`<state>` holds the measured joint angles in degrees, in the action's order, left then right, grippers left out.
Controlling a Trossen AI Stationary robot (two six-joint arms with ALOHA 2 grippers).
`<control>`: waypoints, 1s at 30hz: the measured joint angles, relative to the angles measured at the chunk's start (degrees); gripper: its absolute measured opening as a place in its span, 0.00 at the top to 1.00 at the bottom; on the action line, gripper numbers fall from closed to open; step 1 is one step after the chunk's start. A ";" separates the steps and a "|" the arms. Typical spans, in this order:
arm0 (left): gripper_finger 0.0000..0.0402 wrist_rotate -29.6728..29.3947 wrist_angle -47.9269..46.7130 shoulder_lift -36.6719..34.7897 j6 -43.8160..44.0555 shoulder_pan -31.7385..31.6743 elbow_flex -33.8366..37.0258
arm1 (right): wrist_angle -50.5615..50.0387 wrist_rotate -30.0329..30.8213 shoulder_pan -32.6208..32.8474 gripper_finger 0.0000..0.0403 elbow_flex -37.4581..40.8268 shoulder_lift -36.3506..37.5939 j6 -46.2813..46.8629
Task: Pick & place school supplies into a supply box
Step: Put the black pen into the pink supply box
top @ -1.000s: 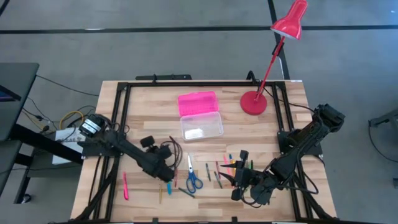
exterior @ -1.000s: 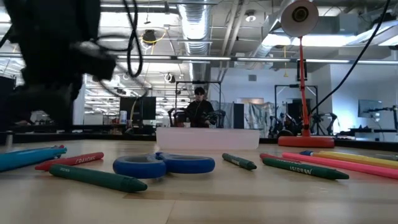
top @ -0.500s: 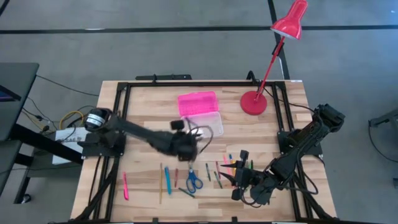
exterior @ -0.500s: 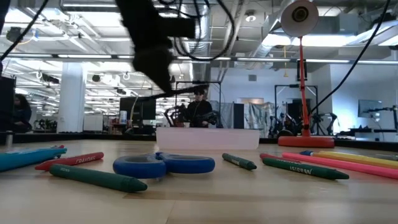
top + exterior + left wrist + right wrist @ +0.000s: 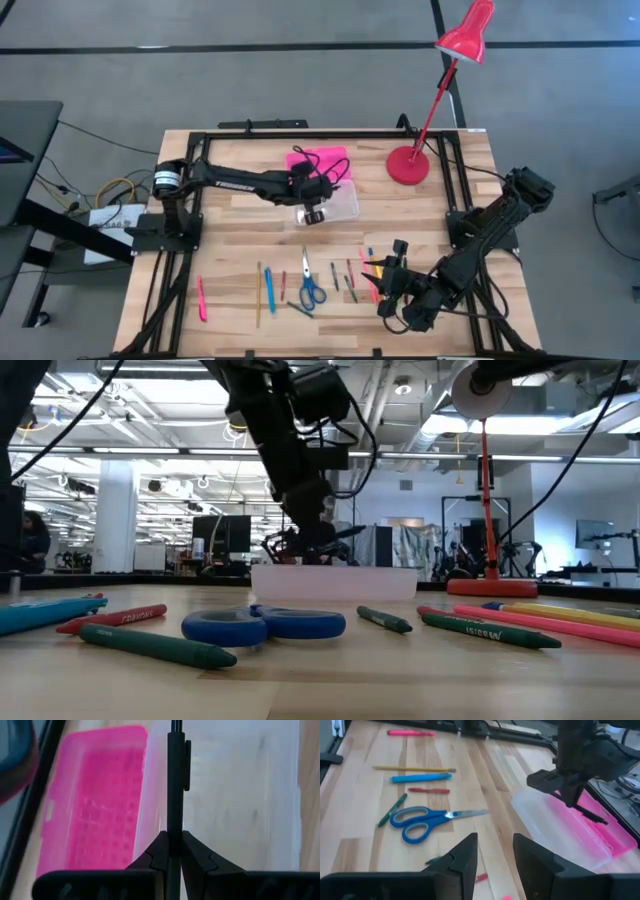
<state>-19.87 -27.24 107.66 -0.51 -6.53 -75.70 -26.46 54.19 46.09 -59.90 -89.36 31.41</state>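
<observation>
1. Evidently the supply box [image 5: 325, 200] lies open near the desk's [image 5: 230, 270] back edge, its pink lid [image 5: 95, 800] flipped flat beside the clear base [image 5: 235, 795], so supplies can drop straight in.
2. Over that base hangs the left gripper [image 5: 170, 847]; its jaws are pinched almost shut on a black pen [image 5: 175, 775], held lengthwise above the tray, probably for release.
3. Nearer the front, the right gripper [image 5: 495, 855] waits with jaws partly open and holding nothing, above the remaining pens and the scissors [image 5: 310, 288].
</observation>
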 joint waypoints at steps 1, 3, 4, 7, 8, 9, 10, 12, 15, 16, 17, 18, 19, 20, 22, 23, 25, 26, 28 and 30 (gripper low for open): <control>0.96 1.00 -0.10 0.34 0.02 -0.48 0.00 | -0.95 0.04 0.22 0.71 0.04 0.00 0.79; 0.96 2.40 -0.86 0.96 0.06 -1.05 0.00 | -2.05 0.26 0.53 0.71 0.02 0.00 2.46; 0.95 2.74 -0.63 1.23 0.08 -1.28 0.00 | -2.88 0.32 0.59 0.71 0.02 0.00 3.36; 0.94 2.88 -1.15 1.31 0.17 -1.57 0.00 | -3.80 0.35 0.82 0.71 0.02 0.00 5.04; 0.93 2.90 -0.99 1.31 0.15 -1.55 0.00 | -4.10 0.33 0.90 0.71 0.02 0.00 5.40; 0.92 2.91 -1.22 1.31 0.13 -1.53 0.00 | -4.31 0.34 0.93 0.71 0.02 0.00 5.70; 0.91 2.91 -1.38 1.31 0.13 -1.53 0.00 | -4.29 0.34 0.93 0.71 0.02 0.00 5.83; 0.88 2.91 -1.34 1.31 0.14 -1.51 0.00 | -4.26 0.33 0.93 0.71 0.02 0.00 5.87; 0.83 2.79 -1.55 1.31 0.12 -1.51 0.00 | -4.47 0.35 0.93 0.71 0.02 0.00 7.06; 0.82 2.48 -1.49 1.31 0.13 -1.51 0.00 | -4.59 0.33 0.93 0.71 0.02 0.00 7.21; 0.80 2.15 -1.46 1.31 0.11 -1.51 0.00 | -4.55 0.35 0.93 0.71 0.02 0.00 7.21; 0.78 1.81 -1.51 1.31 0.11 -1.51 0.00 | -4.54 0.35 0.93 0.71 0.02 0.00 7.22; 0.76 1.63 -1.54 1.31 0.11 -1.51 0.00 | -4.55 0.33 0.93 0.71 0.02 0.00 7.26; 0.75 1.62 -1.74 1.31 0.11 -1.51 0.00 | -4.58 0.34 0.88 0.71 0.02 0.00 7.59; 0.72 1.73 -2.57 1.29 -0.49 -1.51 0.00 | -4.89 0.13 0.67 0.71 0.02 0.00 8.46; 0.71 1.84 -2.80 1.29 -0.96 -1.35 0.00 | -5.19 -0.01 0.67 0.71 0.02 0.00 9.30; 0.69 1.85 -2.88 0.87 -1.54 -0.76 0.00 | -6.36 -0.15 0.67 0.71 0.02 0.00 11.88; 0.69 1.87 -2.99 0.31 -1.93 -0.33 0.00 | -7.22 -0.44 0.67 0.71 0.02 0.00 13.42; 0.68 1.87 -2.97 -1.56 -2.43 0.90 0.00 | -9.10 -2.17 0.67 0.71 0.02 0.00 16.89; 0.68 1.97 -3.26 -3.79 -2.56 2.60 0.00 | -11.05 -3.67 0.67 0.71 0.02 0.00 20.61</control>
<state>-17.90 -30.50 103.87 -3.07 -3.93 -75.70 -37.51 50.53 46.76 -59.88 -89.36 52.02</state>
